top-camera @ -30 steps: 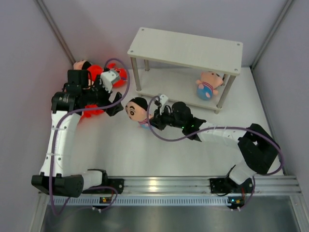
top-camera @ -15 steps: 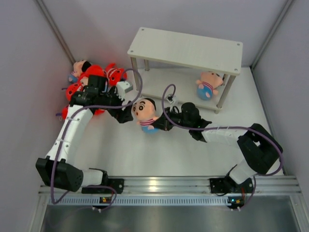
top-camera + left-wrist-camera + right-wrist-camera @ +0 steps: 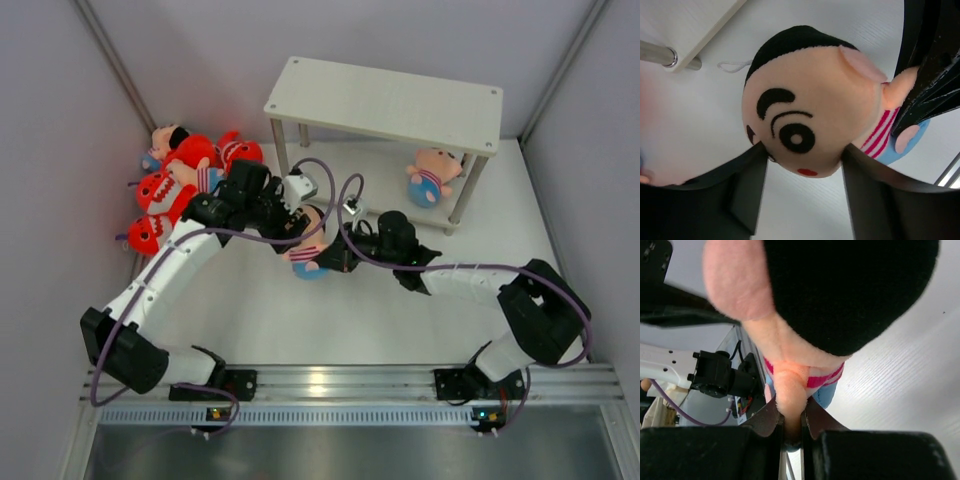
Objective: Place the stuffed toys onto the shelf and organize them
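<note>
From above, the off-white two-tier shelf (image 3: pixel 385 100) stands at the far side of the white counter (image 3: pixel 400 320). One striped-shirt doll (image 3: pixel 432 178) lies on its lower tier, at the right end. A pile of red sharks (image 3: pixel 160 195) with two other dolls sits well to the left of the shelf. Between the arms, just in front of the shelf's left legs, a black-haired doll (image 3: pixel 303 260) is held up off the counter, with the left pincer (image 3: pixel 296 222) over its head and the right pincer (image 3: pixel 338 260) at its side.

The left wrist view shows the left pincer spread wide, its dark fingers (image 3: pixel 747 200) flanking the doll's face; I cannot tell whether they touch it. A shelf corner is at the upper left.

The right wrist view shows the right pincer clamped nearly closed on the doll's peach arm, with the head and striped shirt above it.
</note>
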`<state>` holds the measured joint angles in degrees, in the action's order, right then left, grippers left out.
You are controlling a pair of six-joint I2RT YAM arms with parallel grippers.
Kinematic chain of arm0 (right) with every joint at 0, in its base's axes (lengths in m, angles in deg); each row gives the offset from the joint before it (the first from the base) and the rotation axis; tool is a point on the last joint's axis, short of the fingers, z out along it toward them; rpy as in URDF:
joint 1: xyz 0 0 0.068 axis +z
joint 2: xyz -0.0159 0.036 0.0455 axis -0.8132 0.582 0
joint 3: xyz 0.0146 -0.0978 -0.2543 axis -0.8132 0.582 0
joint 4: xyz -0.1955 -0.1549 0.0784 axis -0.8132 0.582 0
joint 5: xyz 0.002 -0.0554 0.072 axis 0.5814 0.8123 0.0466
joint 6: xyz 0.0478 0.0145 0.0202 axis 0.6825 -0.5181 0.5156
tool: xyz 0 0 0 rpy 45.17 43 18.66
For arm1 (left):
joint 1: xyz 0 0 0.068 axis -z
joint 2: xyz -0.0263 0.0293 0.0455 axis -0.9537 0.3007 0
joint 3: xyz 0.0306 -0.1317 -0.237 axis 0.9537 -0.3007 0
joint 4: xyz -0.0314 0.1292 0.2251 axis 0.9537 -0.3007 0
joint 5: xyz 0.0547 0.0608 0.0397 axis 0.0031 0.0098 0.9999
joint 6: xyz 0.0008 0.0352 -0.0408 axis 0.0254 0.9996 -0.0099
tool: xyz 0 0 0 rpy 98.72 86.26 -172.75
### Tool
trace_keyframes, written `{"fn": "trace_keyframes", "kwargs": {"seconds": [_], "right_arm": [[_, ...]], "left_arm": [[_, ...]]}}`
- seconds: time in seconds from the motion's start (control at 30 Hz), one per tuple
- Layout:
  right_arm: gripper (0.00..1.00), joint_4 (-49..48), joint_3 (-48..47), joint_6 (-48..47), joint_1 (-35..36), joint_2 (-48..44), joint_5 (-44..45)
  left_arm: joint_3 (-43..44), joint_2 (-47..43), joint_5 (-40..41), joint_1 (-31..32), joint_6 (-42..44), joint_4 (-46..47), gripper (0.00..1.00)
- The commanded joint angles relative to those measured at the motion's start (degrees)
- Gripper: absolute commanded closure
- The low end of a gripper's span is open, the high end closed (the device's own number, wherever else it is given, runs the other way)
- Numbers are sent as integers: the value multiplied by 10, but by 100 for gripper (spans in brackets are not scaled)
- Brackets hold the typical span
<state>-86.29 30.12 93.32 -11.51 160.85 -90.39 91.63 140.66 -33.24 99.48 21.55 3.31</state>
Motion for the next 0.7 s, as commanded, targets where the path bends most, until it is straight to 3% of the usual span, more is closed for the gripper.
{"fn": "trace_keyframes", "kwargs": {"seconds": [0.0,0.07,0.1,0.17,0.2,0.23,0.27,0.3,0.43,0.47,0.5,0.57,0.6,0.67], "right_arm": [[100,-21,-37,-25,4,-34,-33],[100,-9,-40,-35,4,-36,-35],[100,-6,-42,-38,5,-38,-34],[94,14,-41,-52,5,-44,-24],[82,30,-43,-69,4,-54,5],[55,76,-46,-81,4,-72,57],[45,106,-46,-95,4,-73,57],[33,135,-52,-114,5,-96,127],[18,178,-19,-136,17,-181,305],[18,174,-10,-169,56,-198,355],[18,167,-5,-287,88,-216,459],[16,147,-2,-453,219,-214,535],[15,123,5,-620,255,-198,599],[9,115,13,-785,346,-169,634]], "left_arm": [[19,22,16,5,-6,31,44],[29,28,-14,5,-16,31,73],[32,27,-22,5,-27,31,100],[36,21,-29,5,-34,31,100],[35,18,-23,5,-49,31,100],[36,16,12,5,-60,31,100],[36,16,41,5,-71,31,100],[39,18,67,6,-92,31,100],[38,11,138,5,-119,30,100],[38,11,134,5,-117,31,100],[39,11,129,6,-116,29,100],[41,17,138,5,-114,28,100],[42,18,144,6,-108,28,100],[43,22,146,6,-105,28,100]]}}
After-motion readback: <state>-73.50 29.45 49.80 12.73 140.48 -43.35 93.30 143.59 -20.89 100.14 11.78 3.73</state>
